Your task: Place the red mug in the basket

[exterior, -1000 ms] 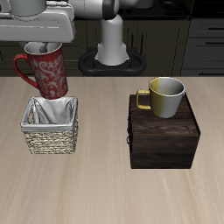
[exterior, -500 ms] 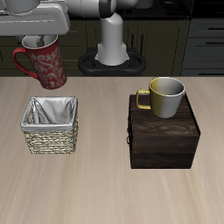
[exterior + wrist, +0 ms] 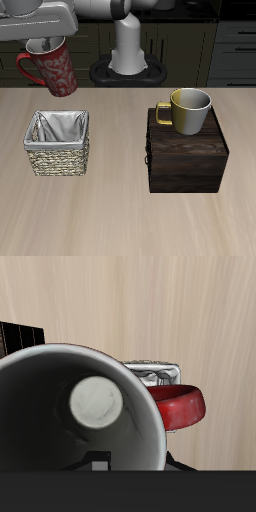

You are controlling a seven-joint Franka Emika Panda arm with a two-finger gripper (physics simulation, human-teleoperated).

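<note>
The red mug (image 3: 52,68) hangs tilted in the air, well above the basket (image 3: 57,142), with its handle pointing away from the wooden box. My gripper (image 3: 42,44) is shut on the mug's rim. The basket is woven tan wicker with a grey-white lining and stands on the table, empty. In the wrist view the mug's pale grey inside (image 3: 80,406) fills most of the picture, its red handle (image 3: 180,406) sticks out to one side, and a part of the basket (image 3: 158,371) shows beyond it. Dark parts of the gripper show at the bottom.
A dark brown wooden box (image 3: 185,152) stands on the table with a yellow-olive mug (image 3: 188,109) on top. The robot's base (image 3: 127,55) stands at the back of the table.
My gripper has lifted the red mug higher, from just over the basket to well above it. The mug has tilted a little more.
</note>
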